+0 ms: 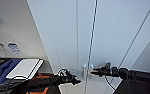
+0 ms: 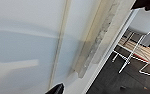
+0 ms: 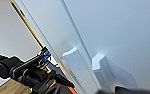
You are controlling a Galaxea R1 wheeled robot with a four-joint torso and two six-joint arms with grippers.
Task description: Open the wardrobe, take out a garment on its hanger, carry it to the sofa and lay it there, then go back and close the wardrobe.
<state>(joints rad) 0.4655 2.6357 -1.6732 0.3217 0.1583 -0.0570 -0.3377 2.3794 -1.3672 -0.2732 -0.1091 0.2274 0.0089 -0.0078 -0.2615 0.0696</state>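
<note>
White finish: the wardrobe [image 1: 108,32] stands shut right in front of the robot, its two flat doors meeting at a thin dark seam.
Handles: a pair of small white vertical handles [image 1: 88,70] sits low on the doors, one on each side of the seam; the right wrist view shows them as two raised blocks [image 3: 77,66] standing just apart.
Right end effector [image 1: 93,72]: level with the handles, its tip just beside the right one; whether it touches cannot be told, but its fingers are spread.
Left end effector [image 1: 77,81]: a little lower and to the left of the handles, near but apart from them; its fingers are spread too. It also shows dark in the right wrist view [image 3: 58,81], beside the left handle.
Step in hand: judged to be the reach for the handles to open the doors.
Doing it well: each end effector likely needs to close around its own handle, squarely on the raised block, not on the seam between them.
Pull: probably best drawn out along each door's swing, left door leftward and right door rightward, so the grip does not slip off the small handle.
Risk: the handles are small and close together, so the two end effectors could crowd each other.
</note>
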